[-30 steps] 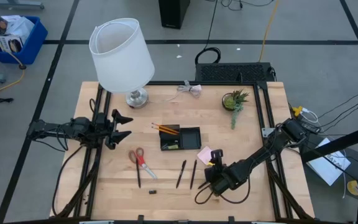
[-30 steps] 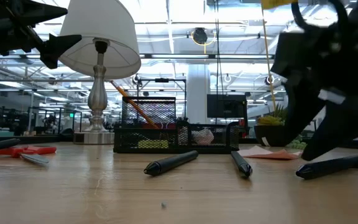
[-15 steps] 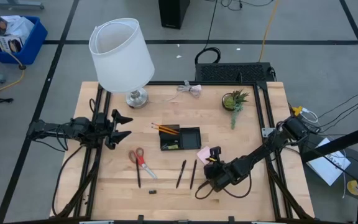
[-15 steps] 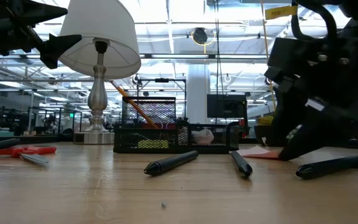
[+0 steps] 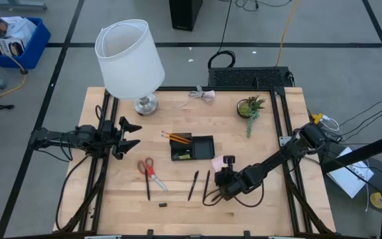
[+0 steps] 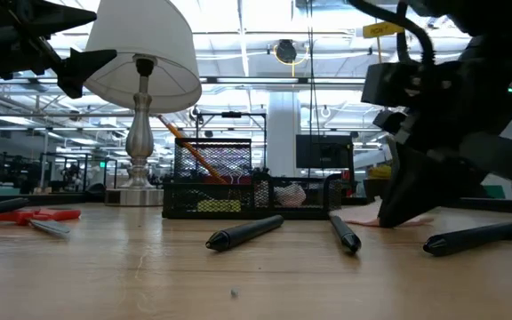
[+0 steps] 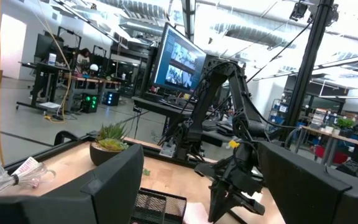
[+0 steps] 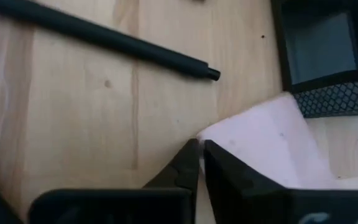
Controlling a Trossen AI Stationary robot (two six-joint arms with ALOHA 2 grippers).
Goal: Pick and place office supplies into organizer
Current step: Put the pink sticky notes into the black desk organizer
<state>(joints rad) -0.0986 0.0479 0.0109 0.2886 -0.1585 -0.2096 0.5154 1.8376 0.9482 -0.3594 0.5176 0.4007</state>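
Note:
The pink sticky-note pad (image 5: 217, 162) lies flat on the table, just right of the black organizer (image 5: 192, 147), which has orange pencils (image 5: 176, 137) sticking out of it. My right gripper (image 8: 201, 149) slants down at the pad's corner, fingers shut. Two black pens (image 5: 193, 185) (image 5: 206, 184) lie left of the gripper, and a third pen (image 6: 474, 236) lies near it. Red-handled scissors (image 5: 147, 170) and a small dark bit (image 5: 163, 204) lie farther left. My left gripper (image 5: 134, 134) waits open at the table's left edge, above the table. My right gripper is closed on the pad's corner (image 8: 211, 134) that faces the pens. The pad's edge runs into the thin gap between the two fingertips (image 8: 188, 158). The fingers slant down from the table's near right. The pad rests flat on the table.
A white-shaded lamp (image 5: 130, 60) stands at the far left, a small potted plant (image 5: 251, 107) at the far right, and a black mesh box (image 5: 249, 78) behind the table's far edge. Bare wood lies along the near edge.
My right gripper has sunk and gone toward the table's left and far side, up to the pink pad. It has shut at the pad's corner. The pad and the pens lie where they were.

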